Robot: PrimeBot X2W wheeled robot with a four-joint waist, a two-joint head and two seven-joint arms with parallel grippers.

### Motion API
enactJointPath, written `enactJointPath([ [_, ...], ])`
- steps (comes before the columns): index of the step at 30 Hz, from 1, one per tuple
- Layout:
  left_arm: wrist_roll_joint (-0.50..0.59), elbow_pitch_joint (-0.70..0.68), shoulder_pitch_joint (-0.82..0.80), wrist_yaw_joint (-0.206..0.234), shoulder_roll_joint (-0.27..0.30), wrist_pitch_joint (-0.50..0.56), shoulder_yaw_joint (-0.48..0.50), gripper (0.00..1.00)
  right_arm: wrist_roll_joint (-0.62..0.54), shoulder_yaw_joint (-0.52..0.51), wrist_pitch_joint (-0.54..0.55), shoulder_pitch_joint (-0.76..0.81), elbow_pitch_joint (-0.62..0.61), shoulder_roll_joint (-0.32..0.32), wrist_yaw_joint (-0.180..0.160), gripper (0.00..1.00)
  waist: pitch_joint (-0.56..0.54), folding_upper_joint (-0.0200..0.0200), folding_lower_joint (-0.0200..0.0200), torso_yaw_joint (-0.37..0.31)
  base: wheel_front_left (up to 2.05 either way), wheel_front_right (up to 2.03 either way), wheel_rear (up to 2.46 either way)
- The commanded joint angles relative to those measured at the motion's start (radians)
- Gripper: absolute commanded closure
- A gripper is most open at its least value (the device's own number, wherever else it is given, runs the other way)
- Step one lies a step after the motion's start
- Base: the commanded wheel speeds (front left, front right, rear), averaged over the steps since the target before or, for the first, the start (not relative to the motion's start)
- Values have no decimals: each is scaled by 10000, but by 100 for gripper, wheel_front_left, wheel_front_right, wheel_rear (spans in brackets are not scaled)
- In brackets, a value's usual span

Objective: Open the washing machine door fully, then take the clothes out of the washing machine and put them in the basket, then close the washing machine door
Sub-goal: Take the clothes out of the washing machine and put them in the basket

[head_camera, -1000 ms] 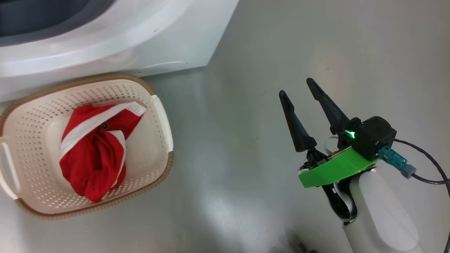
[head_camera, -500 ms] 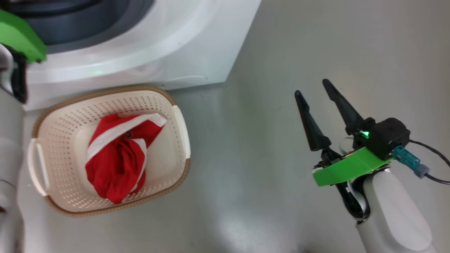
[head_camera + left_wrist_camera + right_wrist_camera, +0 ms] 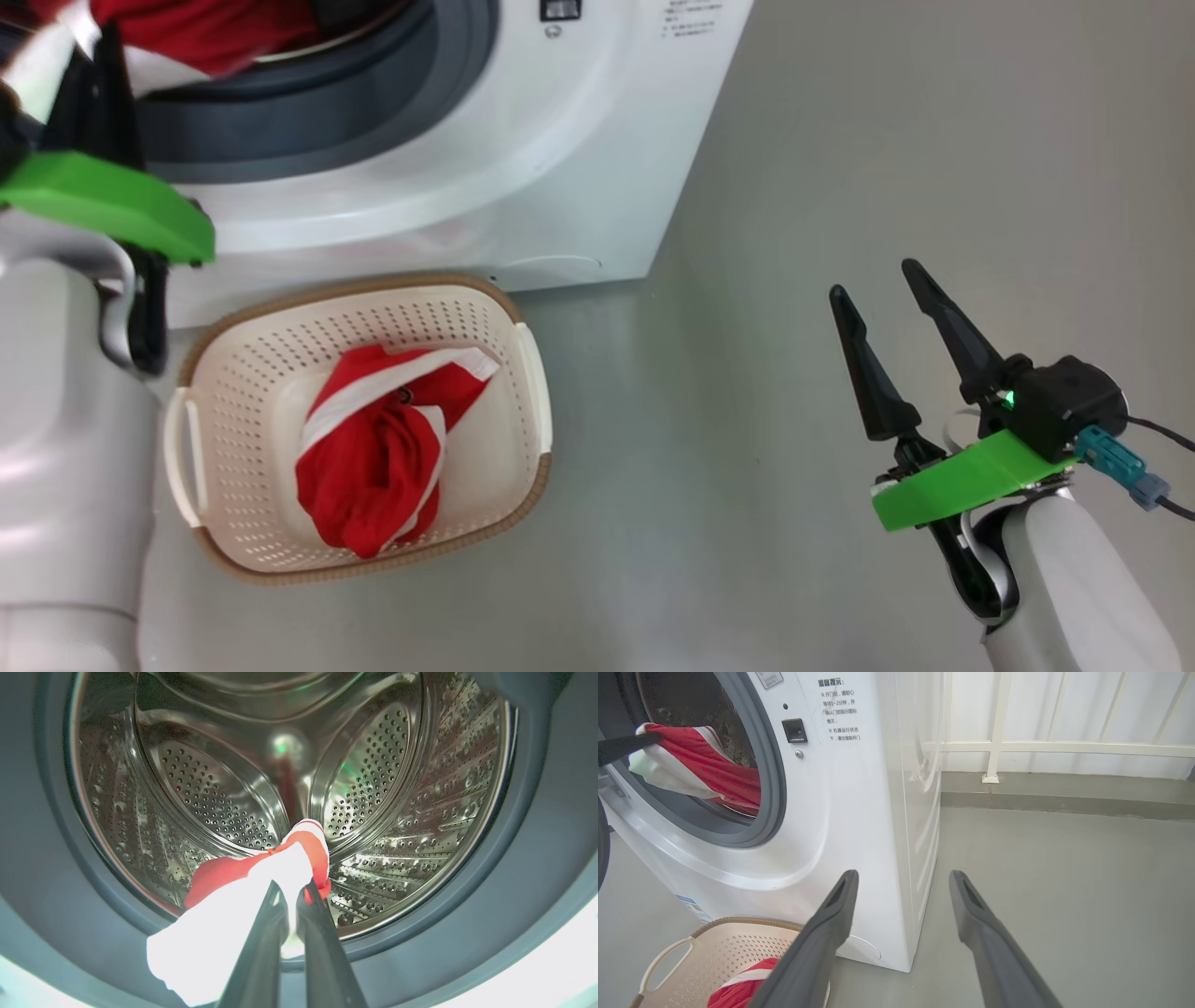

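While the left hand (image 3: 289, 886) grips a red-and-white garment (image 3: 224, 872) at the washing machine's (image 3: 523, 168) mouth, the lift-out needs care.

Its fingers are clamped on the fabric's pale edge. The trailing end should come clear of the grey gasket (image 3: 773, 788) before the hand lowers to the basket (image 3: 373, 285). The basket sits on the floor (image 3: 840, 140) against the machine's front and holds one red garment (image 3: 373, 457). The right hand (image 3: 873, 278) hangs open, well apart.

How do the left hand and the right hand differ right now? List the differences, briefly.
The left hand is shut on a red garment; the right hand is open and empty. The left hand is at the drum mouth of the washing machine; the right hand hovers over the floor beside the machine. Both have two long dark fingers.
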Motion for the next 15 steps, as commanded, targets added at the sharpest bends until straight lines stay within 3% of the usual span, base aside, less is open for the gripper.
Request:
enactJointPath([
  [1,145,-579,260,-43,350,-92,338,100,32,110,-48,246,-224,-63,16,0,-255,0,-1,195,0,0,0],
  [15,559,-3402,2915,-178,-254,-93,1288,100,82,-210,-48,675,-304,-235,16,0,-816,0,-1,588,0,0,0],
])
